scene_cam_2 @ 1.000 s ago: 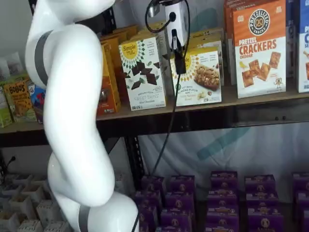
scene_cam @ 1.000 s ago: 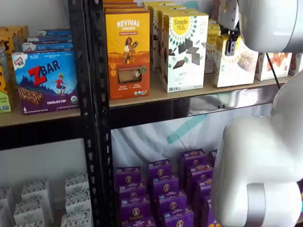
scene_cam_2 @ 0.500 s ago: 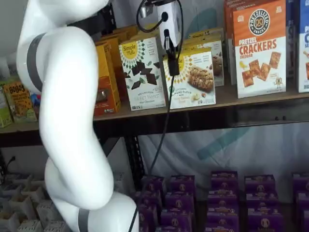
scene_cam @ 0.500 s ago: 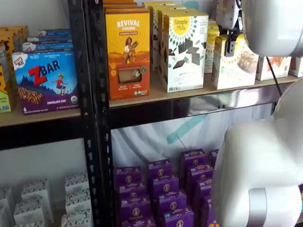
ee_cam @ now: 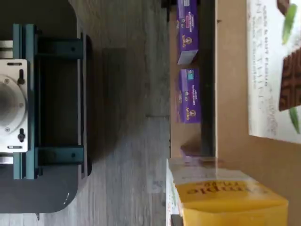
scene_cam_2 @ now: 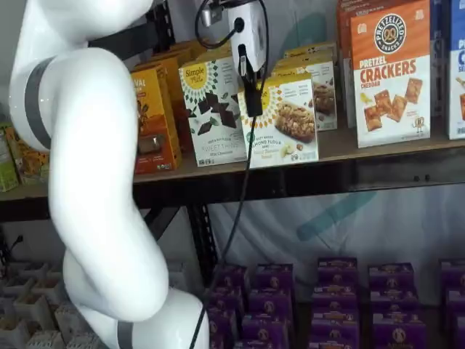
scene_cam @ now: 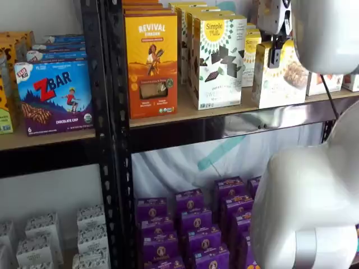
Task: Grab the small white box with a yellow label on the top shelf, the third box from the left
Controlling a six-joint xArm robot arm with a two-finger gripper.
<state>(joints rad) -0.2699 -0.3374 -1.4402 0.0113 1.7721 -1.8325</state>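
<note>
In the wrist view, the yellow top edge of the small white box [ee_cam: 225, 205] shows close up, with the top shelf [ee_cam: 233, 141] as a tan board under it. A taller white box [ee_cam: 275, 70] with chocolate squares stands beside it on the board, and purple boxes [ee_cam: 188, 96] lie on the level below, past the black front rail. A dark mount [ee_cam: 44, 103] with teal brackets takes up the other side; the fingers do not show here.

In a shelf view, the hand [scene_cam: 275, 56] hangs at the upper right, its black finger lying against the front of the small white box [scene_cam: 280, 78]. The box sits at the front edge of the top shelf [scene_cam: 185, 115], just right of the taller white box [scene_cam: 219, 59], and an orange box [scene_cam: 151, 64] stands left of that.

In a shelf view, the hand [scene_cam_2: 251, 91] grips the small white box [scene_cam_2: 287, 123], one black finger down its left front edge. The box leans, its base touching the top shelf [scene_cam_2: 349, 145], between the taller white box [scene_cam_2: 214, 109] and the orange-and-white cracker box [scene_cam_2: 391, 73] to the right.
</note>
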